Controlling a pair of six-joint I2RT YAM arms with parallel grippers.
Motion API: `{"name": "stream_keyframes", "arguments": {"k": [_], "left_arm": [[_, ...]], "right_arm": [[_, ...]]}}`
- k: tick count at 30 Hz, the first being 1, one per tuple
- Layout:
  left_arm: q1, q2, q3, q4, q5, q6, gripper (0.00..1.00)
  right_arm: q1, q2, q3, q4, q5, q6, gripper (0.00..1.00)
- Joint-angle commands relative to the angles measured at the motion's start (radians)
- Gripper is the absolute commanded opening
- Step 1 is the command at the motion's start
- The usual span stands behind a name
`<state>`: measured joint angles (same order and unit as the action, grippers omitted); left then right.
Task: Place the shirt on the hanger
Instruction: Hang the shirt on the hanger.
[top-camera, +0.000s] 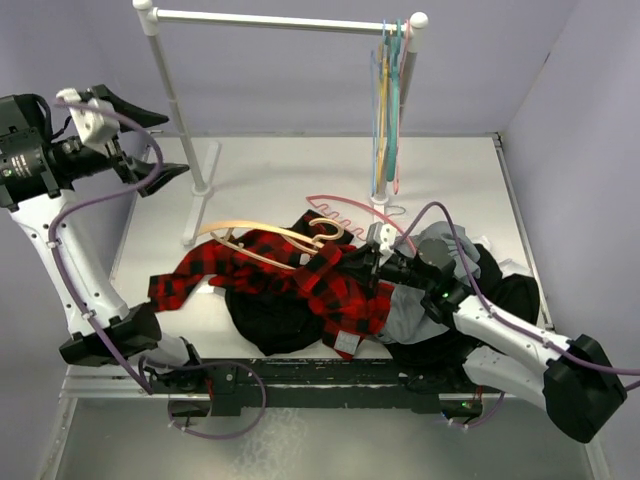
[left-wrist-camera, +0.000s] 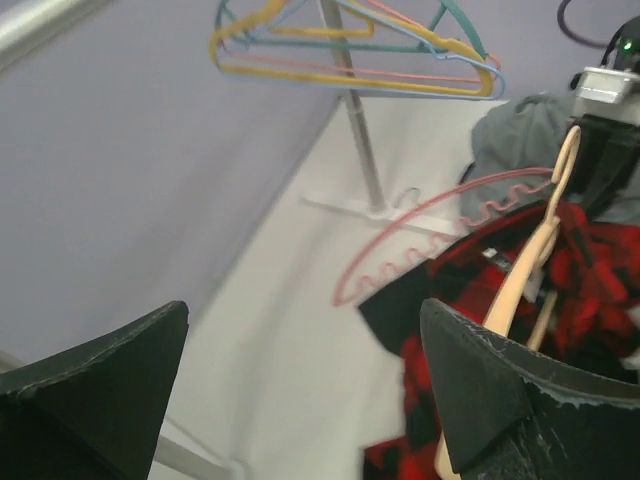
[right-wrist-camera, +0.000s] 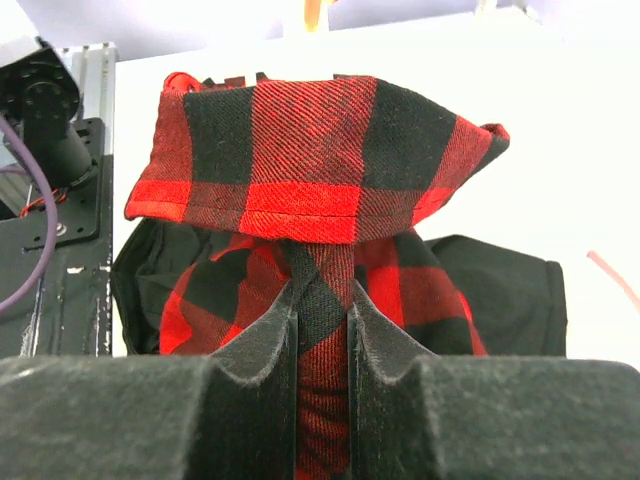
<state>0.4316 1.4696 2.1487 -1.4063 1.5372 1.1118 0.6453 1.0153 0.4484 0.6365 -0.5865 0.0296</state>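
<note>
Tabletop (top-camera: 280, 180), white and smooth, boxed in by lavender walls (top-camera: 300, 80). A white tube rack (top-camera: 280, 20) stands at 12 o'clock, with thin coloured hangers (top-camera: 388, 90) bunched at its right end.

At the table's centre, toward 6 o'clock, the shirt (top-camera: 340, 290) lies crumpled (soft red-and-black plaid flannel), partly over a black garment (top-camera: 270, 320). A grey garment (top-camera: 410, 310) sits at its 3 o'clock. The hanger (top-camera: 240, 224), a thin tan triangle, is held up over the shirt's 11 o'clock edge, one arm poking out over bare table. A pink hanger (top-camera: 350, 207) with a wavy bar lies at the shirt's 12 o'clock.

The left gripper (top-camera: 150, 140) hangs high at 9 o'clock, fingers spread wide and empty. The right wrist view shows the right gripper (right-wrist-camera: 322, 300) pinching a fold of plaid; overhead, that grip shows too. The left wrist view alone shows the hanger end-on, held up above the plaid.
</note>
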Motion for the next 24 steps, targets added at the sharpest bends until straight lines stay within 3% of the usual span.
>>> {"name": "stream_keyframes", "arguments": {"k": [1,3,5,9,11,13,14,18,24], "left_arm": [[0.037,-0.024,-0.205,0.384,-0.040,-0.763,0.99],[0.040,-0.136,-0.378,0.670,-0.176,-1.013,0.99],[0.039,-0.183,-0.405,0.672,-0.289,-1.106,0.99],[0.057,-0.138,-0.408,0.672,-0.002,-1.230,0.99],[0.055,-0.146,-0.498,0.809,0.079,-1.360,0.99],[-0.002,-0.168,-0.587,1.033,0.012,-1.555,0.99],[-0.029,-0.172,-0.602,1.057,-0.054,-1.575,0.99],[-0.127,-0.155,-0.549,0.834,-0.221,-1.436,0.99],[-0.165,-0.112,-0.582,0.833,-0.286,-1.538,0.94]], "right_arm": [[0.003,-0.063,-0.022,0.219,-0.088,-0.104,0.00],[0.002,-0.076,-0.030,0.230,-0.105,-0.118,0.00],[0.003,-0.091,-0.038,0.248,-0.124,-0.122,0.00],[0.003,-0.098,-0.042,0.284,-0.166,-0.122,0.00],[0.003,-0.097,-0.044,0.321,-0.175,-0.108,0.00],[0.002,-0.091,-0.045,0.374,-0.169,-0.093,0.00],[0.002,-0.084,-0.045,0.405,-0.166,-0.082,0.00],[0.002,-0.039,-0.040,0.569,-0.153,-0.008,0.00],[-0.004,0.037,-0.006,0.749,-0.154,0.057,0.00]]}}
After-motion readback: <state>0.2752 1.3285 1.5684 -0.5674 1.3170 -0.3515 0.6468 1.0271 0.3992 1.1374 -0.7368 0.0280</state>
